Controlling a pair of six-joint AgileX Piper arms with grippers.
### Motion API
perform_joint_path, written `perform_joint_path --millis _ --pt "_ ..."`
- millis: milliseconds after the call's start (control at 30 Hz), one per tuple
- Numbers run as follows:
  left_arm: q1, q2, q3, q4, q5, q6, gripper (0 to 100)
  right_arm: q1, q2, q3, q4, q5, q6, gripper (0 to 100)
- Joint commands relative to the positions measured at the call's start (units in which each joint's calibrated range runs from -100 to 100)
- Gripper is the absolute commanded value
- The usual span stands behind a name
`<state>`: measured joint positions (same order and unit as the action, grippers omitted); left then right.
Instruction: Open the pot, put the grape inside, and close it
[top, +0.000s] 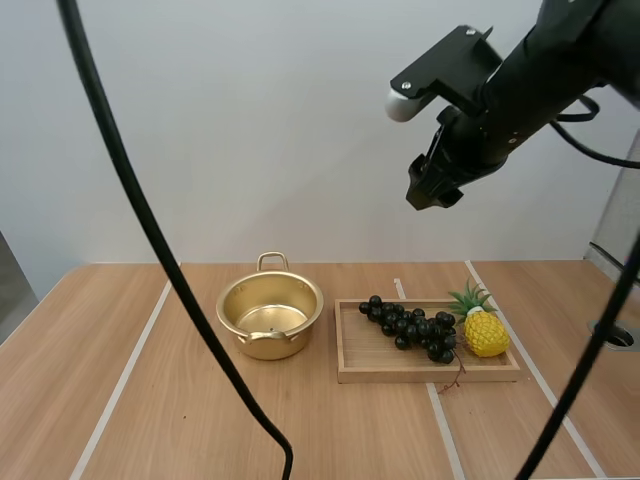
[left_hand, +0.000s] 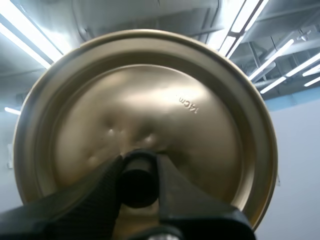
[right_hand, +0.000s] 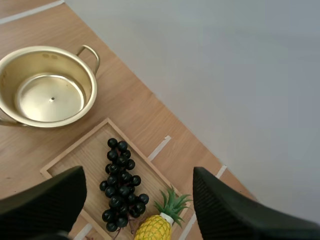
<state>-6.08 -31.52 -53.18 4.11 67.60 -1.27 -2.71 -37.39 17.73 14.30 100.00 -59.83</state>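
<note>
Tray (top: 370, 368) of grapes (top: 410, 327), pineapple (top: 485, 332); pot (top: 262, 347) beside

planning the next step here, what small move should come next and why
Probably lower the open right gripper toward the grapes on the wooden tray: the pot stands open, the left gripper holds the lid by its knob, and the grapes lie untouched.

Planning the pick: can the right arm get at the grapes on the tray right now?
Probably yes. The right claw is open and hangs high over the wooden tray, with nothing between it and the grapes. The pineapple lies close beside one end of the bunch and may crowd the grasp.
</note>
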Motion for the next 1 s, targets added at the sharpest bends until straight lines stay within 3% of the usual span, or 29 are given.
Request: perform_joint_path --millis 0,200,467,967 --pt "-0.01 -0.23 -1.46 1.32 -6.66 -0.89 0 -0.18 4.69 -0.41 -2.13 0.00 -1.39 100" --pt "-0.01 -0.11 -1.77 1.32 -8.36 -0.89 0 -0.18 15.15 -0.41 -4.77 0.00 -2.27 100" --pt "-0.01 0.99 -1.77 2.46 -8.37 -0.16 0 -0.18 24.68 -0.41 -1.72 0.00 -6.58 100" --pt "-0.01 1.68 -1.77 3.49 -8.70 -0.08 0 -0.02 38.29 -0.41 -2.45 0.00 -13.17 100"
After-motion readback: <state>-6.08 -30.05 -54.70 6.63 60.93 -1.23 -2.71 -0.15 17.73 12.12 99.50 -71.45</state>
